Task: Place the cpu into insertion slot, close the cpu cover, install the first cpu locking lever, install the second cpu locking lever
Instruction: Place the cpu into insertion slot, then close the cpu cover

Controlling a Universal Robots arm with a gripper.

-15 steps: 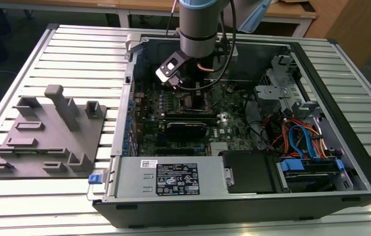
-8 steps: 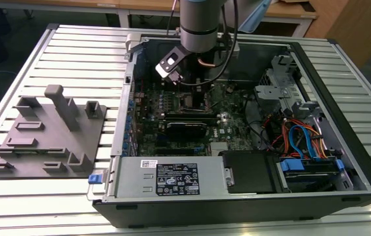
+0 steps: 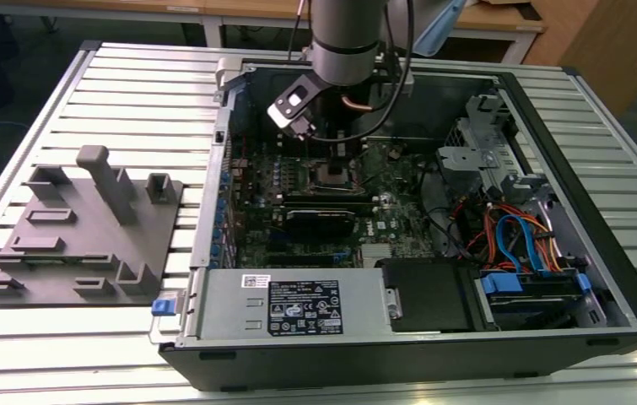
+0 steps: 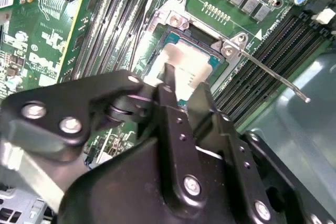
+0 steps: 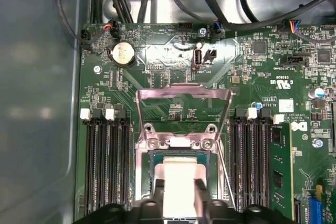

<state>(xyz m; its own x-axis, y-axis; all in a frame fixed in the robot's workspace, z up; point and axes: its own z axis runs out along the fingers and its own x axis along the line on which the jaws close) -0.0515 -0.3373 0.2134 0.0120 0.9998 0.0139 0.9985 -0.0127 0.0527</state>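
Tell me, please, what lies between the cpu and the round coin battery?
The open cpu cover: its silvery frame sits between the cpu and the coin battery, seen in the first wrist view.

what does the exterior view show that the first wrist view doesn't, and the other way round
Exterior view: the arm above the open computer case, and a grey fixture block on the slatted table. First wrist view: the cpu sitting in the insertion slot at the gripper, the cpu cover swung open, and a coin battery. Both: the green motherboard.
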